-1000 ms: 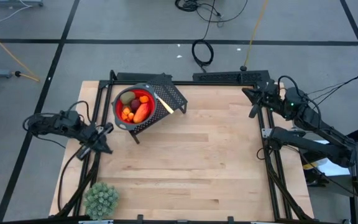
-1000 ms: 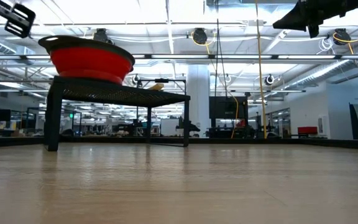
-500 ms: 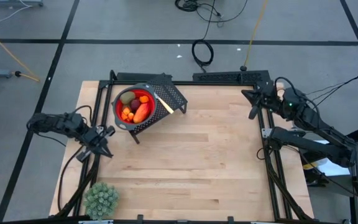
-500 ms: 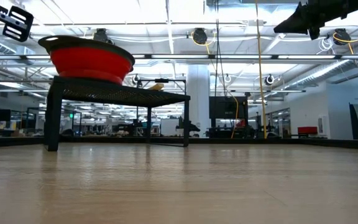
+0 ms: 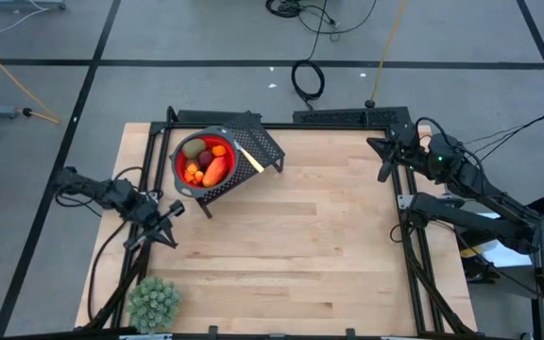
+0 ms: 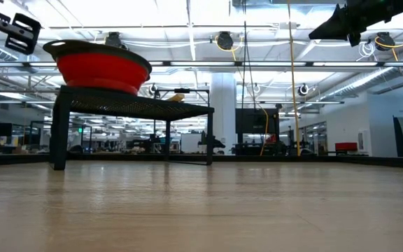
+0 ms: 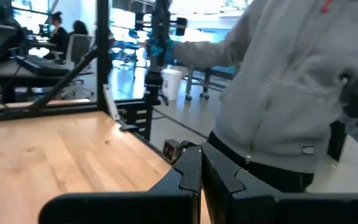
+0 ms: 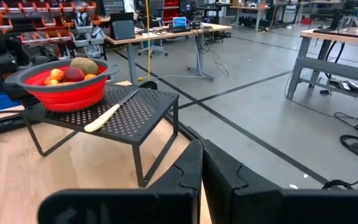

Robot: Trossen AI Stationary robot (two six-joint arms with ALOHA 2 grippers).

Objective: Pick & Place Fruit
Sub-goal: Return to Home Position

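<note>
The fruit (image 5: 206, 162) lies heaped in a red bowl (image 5: 185, 177): a brownish-green oval, a dark red ball, small orange bits and a longer red-orange piece. In the right wrist view the fruit (image 8: 73, 70) rises above the bowl's rim (image 8: 55, 93). The bowl stands on a black perforated stand (image 5: 264, 144) near the table's far left. My left gripper (image 5: 166, 217) hovers shut over the table's left side, nearer than the bowl, and holds nothing. My right gripper (image 5: 385, 162) waits shut, raised at the far right corner.
A pale yellow stick-shaped piece (image 8: 104, 117) lies on the stand beside the bowl. A pale green spiky plant (image 5: 154, 302) sits at the near left corner. Black frame rails (image 5: 414, 255) run along the table's edges. A person in a grey hoodie (image 7: 291, 87) stands beyond the table.
My left gripper has moved a little toward the table's near edge, and has sunk slightly in the low view. It has stayed shut. The bowl and fruit have not moved.
</note>
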